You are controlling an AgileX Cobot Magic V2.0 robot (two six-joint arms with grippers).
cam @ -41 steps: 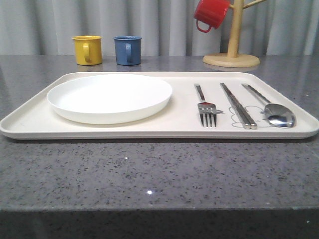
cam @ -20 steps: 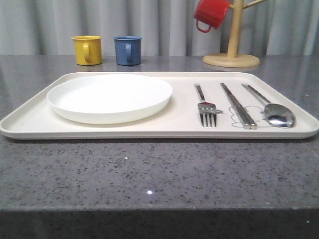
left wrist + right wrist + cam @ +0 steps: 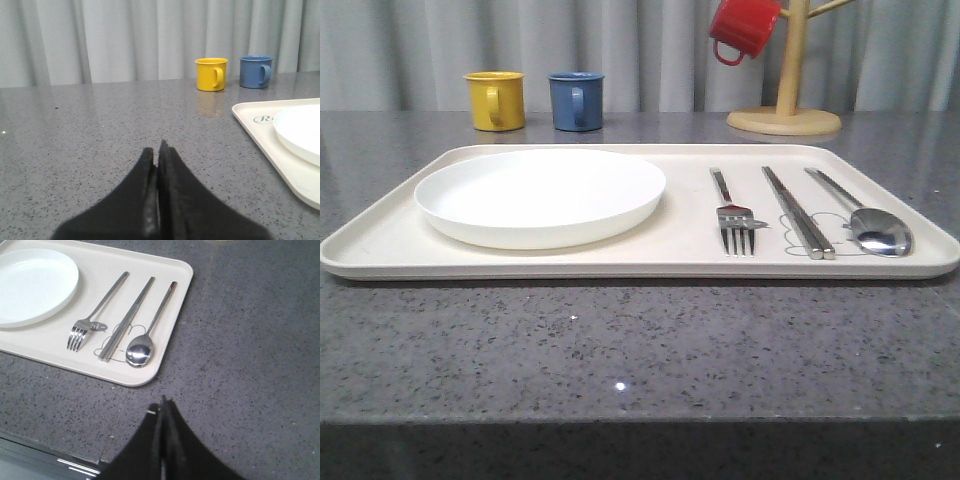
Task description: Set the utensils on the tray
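The cream tray (image 3: 650,262) lies across the table. On its right part rest a silver fork (image 3: 732,215), a pair of flat chopsticks (image 3: 798,212) and a spoon (image 3: 865,220), side by side. From the right wrist view the fork (image 3: 95,315), chopsticks (image 3: 127,317) and spoon (image 3: 150,327) lie on the tray (image 3: 172,305). My right gripper (image 3: 162,405) is shut and empty, over the counter near the tray's front right corner. My left gripper (image 3: 156,152) is shut and empty, over bare counter left of the tray (image 3: 260,137).
A round white plate (image 3: 540,195) fills the tray's left half. A yellow mug (image 3: 496,100) and a blue mug (image 3: 575,100) stand behind the tray. At the back right a wooden mug tree (image 3: 788,95) holds a red mug (image 3: 742,28). The table's front edge (image 3: 50,452) is close.
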